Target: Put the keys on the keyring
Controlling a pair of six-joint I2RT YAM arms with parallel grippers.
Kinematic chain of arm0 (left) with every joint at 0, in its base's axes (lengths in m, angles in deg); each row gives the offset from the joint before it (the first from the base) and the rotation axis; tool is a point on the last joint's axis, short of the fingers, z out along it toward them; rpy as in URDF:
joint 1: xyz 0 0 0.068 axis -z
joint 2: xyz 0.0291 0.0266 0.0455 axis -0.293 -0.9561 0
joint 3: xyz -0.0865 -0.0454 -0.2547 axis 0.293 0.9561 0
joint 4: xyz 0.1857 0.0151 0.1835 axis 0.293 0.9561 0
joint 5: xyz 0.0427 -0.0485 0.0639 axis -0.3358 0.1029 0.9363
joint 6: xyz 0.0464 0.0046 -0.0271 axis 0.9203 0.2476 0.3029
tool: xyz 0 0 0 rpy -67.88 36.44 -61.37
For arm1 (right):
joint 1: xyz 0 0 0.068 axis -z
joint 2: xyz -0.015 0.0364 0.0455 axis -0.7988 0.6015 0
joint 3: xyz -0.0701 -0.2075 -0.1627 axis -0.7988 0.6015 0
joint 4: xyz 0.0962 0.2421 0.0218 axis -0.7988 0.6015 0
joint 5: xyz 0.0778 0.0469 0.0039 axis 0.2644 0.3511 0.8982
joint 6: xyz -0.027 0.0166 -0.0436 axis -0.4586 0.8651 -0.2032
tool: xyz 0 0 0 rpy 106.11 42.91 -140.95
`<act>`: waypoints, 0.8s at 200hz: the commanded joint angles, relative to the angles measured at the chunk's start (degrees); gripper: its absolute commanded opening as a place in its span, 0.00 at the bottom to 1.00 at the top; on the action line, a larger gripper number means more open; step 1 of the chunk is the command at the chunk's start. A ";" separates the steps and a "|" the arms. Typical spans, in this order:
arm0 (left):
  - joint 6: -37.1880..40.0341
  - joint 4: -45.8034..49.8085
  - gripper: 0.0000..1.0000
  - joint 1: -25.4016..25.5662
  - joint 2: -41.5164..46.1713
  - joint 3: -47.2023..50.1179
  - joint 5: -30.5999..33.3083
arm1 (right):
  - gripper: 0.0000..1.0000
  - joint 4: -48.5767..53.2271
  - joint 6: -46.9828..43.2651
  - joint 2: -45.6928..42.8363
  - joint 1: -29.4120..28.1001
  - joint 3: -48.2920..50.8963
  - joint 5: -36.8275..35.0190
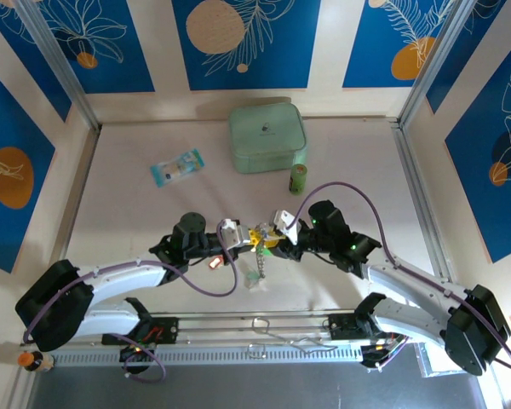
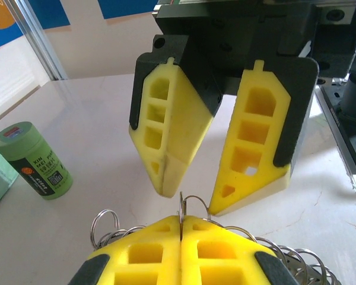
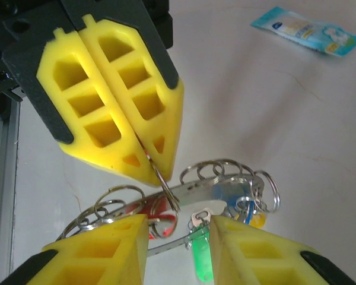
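Observation:
The keyring (image 3: 225, 191), a silvery band fringed with small split rings, hangs between the two grippers at the table's middle (image 1: 260, 262). My left gripper (image 2: 182, 221) is shut on one of its thin rings (image 2: 181, 205); the same pinch appears in the right wrist view (image 3: 157, 171). My right gripper (image 3: 177, 228) faces it with jaws apart, the band and a green key (image 3: 202, 261) lying between its fingers, the key next to the right finger. A red key (image 3: 166, 221), a blue key (image 3: 244, 203) and a yellow key (image 3: 258, 221) sit on the keyring.
A mint-green square case (image 1: 266, 136) stands at the back, with a green cylindrical bottle (image 1: 299, 178) just in front of it. A blue and white packet (image 1: 176, 168) lies at the back left. A metal rail (image 1: 264, 324) runs along the near edge.

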 commanded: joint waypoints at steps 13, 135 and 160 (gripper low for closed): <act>0.80 -4.41 0.00 0.42 0.78 0.60 -0.89 | 0.35 1.40 4.31 -3.23 0.79 -0.07 2.72; 0.49 -5.05 0.00 0.38 0.57 0.74 -3.42 | 0.27 -5.23 2.25 2.14 -0.84 -1.73 5.46; 0.41 -5.31 0.00 0.44 0.54 0.82 -3.59 | 0.21 -5.05 1.36 2.51 -0.88 -1.91 5.90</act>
